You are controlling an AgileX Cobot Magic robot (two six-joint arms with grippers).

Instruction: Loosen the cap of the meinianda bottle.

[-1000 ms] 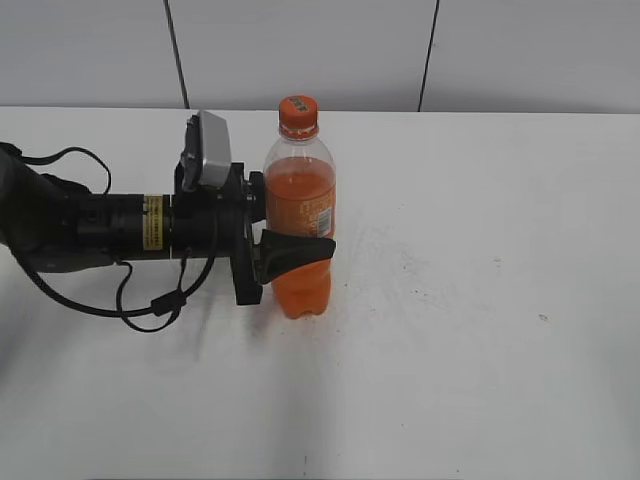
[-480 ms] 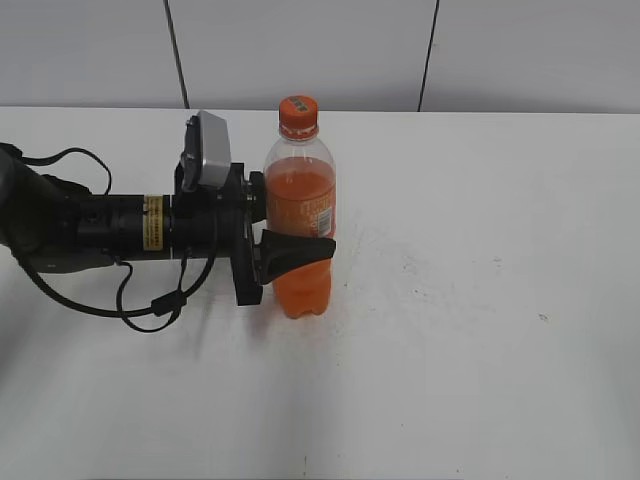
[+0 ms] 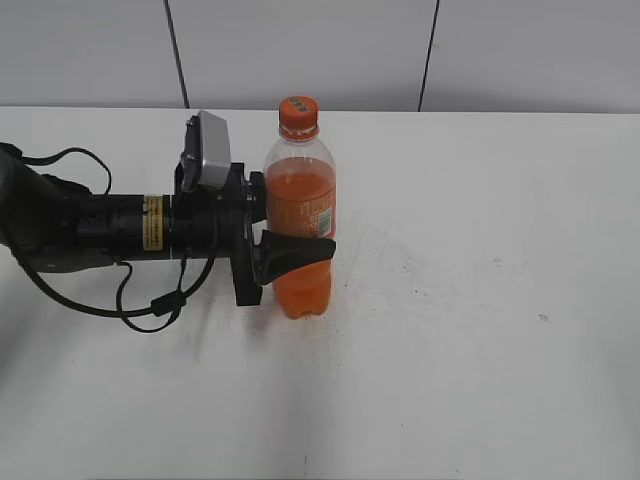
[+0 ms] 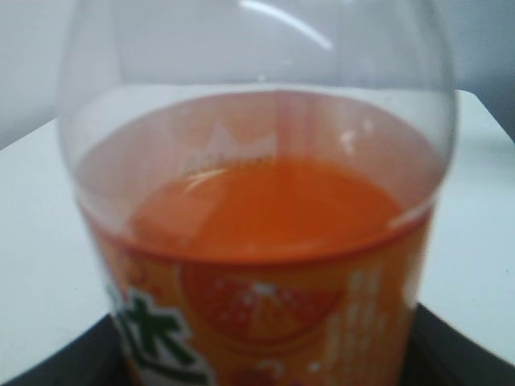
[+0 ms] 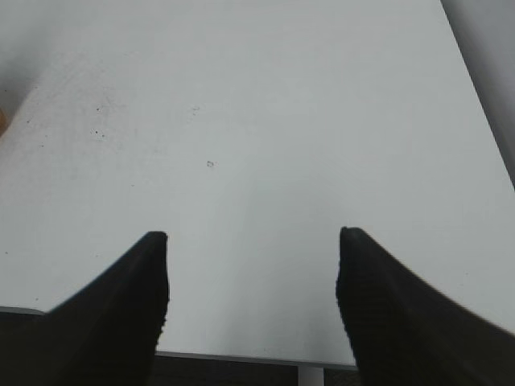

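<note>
The meinianda bottle (image 3: pixel 300 215) stands upright on the white table (image 3: pixel 480 330), left of centre, filled with orange drink. Its orange cap (image 3: pixel 298 112) sits on top, untouched. My left gripper (image 3: pixel 300 240) reaches in from the left and is shut on the bottle at its labelled waist. In the left wrist view the bottle (image 4: pixel 265 265) fills the frame, with dark fingers at both lower corners. My right gripper (image 5: pixel 251 241) is open and empty over bare table near its edge; it does not show in the exterior view.
The left arm with its cables (image 3: pixel 120 235) lies across the table's left side. A grey wall (image 3: pixel 400 50) runs behind the table. The table's near edge (image 5: pixel 241 356) shows under the right gripper.
</note>
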